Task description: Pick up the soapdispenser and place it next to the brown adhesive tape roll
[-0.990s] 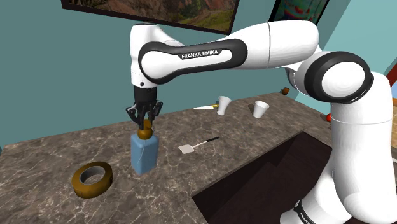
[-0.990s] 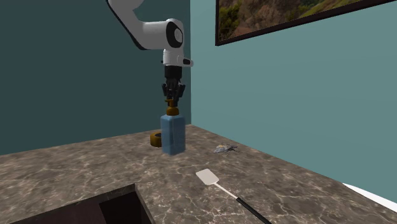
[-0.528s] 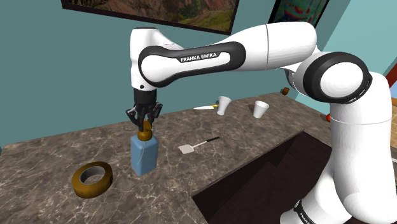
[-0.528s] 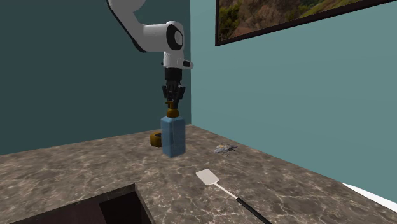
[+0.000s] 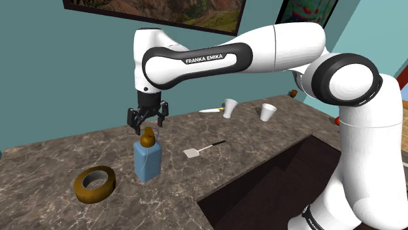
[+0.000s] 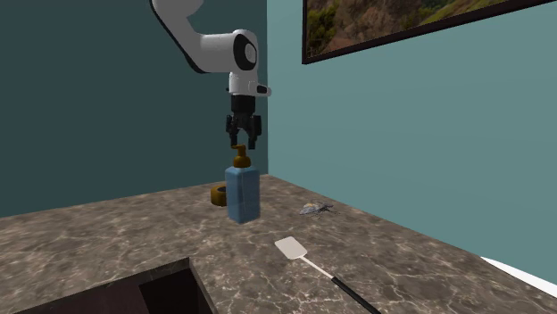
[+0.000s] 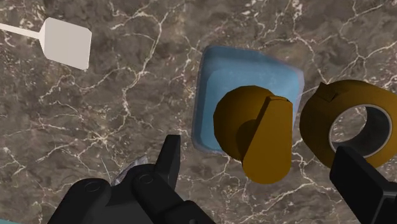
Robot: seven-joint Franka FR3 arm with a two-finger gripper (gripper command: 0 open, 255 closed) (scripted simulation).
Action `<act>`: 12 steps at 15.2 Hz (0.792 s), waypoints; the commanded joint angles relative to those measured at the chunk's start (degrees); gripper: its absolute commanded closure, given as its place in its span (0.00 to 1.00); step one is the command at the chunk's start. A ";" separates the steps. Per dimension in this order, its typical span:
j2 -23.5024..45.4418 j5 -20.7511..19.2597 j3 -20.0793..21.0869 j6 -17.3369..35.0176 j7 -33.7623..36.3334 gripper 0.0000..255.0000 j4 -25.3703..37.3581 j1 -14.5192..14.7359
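A light blue soap dispenser (image 5: 147, 160) with a brown pump top stands upright on the dark marble counter (image 5: 59, 157), just right of the brown tape roll (image 5: 95, 183) in the shoulder view. My gripper (image 5: 147, 121) hovers open directly above the pump, touching nothing. In the second exterior view the gripper (image 6: 244, 140) hangs over the dispenser (image 6: 242, 194), and the tape roll (image 6: 219, 194) peeks out behind it. From the wrist, the pump (image 7: 256, 132) lies between the spread fingers (image 7: 169, 159), with the tape roll (image 7: 357, 123) close beside the bottle (image 7: 216, 76).
A white spatula (image 5: 203, 149) lies on the counter beyond the dispenser. Two white cups (image 5: 229, 108) (image 5: 267, 112) and a knife (image 5: 209, 110) sit near the back wall. A sunken dark sink (image 5: 274, 183) opens by the stand. A small grey object (image 6: 315, 209) lies near the wall.
The gripper has opened and let go of the pump top, sinking slightly. The dispenser now stands free on the counter beside the tape roll.
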 commanded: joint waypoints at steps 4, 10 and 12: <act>-0.65 0.32 0.20 -6.95 -0.33 0.00 6.36 0.28; -0.65 0.33 0.20 -6.95 -0.33 0.00 6.36 0.28; -0.65 0.33 0.20 -6.95 -0.33 0.00 6.36 0.28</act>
